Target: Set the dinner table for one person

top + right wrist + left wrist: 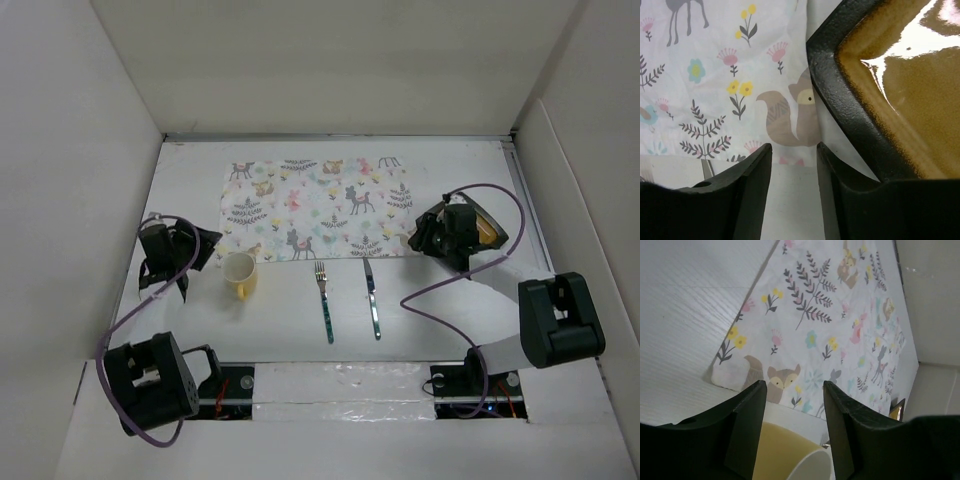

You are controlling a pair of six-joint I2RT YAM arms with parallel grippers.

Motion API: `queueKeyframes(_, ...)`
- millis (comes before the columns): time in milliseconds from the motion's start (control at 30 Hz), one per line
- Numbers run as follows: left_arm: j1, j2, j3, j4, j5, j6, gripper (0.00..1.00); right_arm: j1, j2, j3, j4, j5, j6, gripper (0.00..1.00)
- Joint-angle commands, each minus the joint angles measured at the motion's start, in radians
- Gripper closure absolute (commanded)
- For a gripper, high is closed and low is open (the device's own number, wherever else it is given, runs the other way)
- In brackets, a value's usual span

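The glazed plate (900, 90) on the dinner table (285, 330) looked heavy and slick, best pinched at its dark rim; the right gripper (794, 150) beside it gaped empty.

I see a cloth mat (315, 205) with deer, foxes and leaves on it. It lies flat on the dinner table (280, 330). A yellow mug (240, 276) stands upright just beside the mat's near left corner. A fork (324, 300) and a knife (372, 298) lie side by side near the mat's near edge, the fork on the left. Both have blue-green handles, and their tips point at the mat. By the mat's near right corner is a shiny brown plate (900, 90) with a dark rim. The rim sits beside a printed fox. White walls (340, 60) stand all around.
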Motion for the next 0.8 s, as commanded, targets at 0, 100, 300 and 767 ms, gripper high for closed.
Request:
queueKeyframes(0,0.002,-0.104,0.11,0.02,0.008,-0.005,0.54,0.042,-0.07,0.038,-0.027,0.056,-0.011,0.48)
queueKeyframes(100,-0.025,-0.165,0.232,-0.018,0.005,0.029,0.58,0.056,-0.165,0.057,-0.071,0.111,-0.005,0.39)
queueKeyframes(300,-0.176,-0.292,0.311,0.042,0.128,0.081,0.93,-0.045,-0.413,-0.043,-0.036,0.303,0.132,0.32)
queueKeyframes(767,-0.185,-0.589,0.174,-0.112,0.267,0.325,0.64,-0.49,-0.227,-0.051,-0.057,0.179,0.199,0.21)
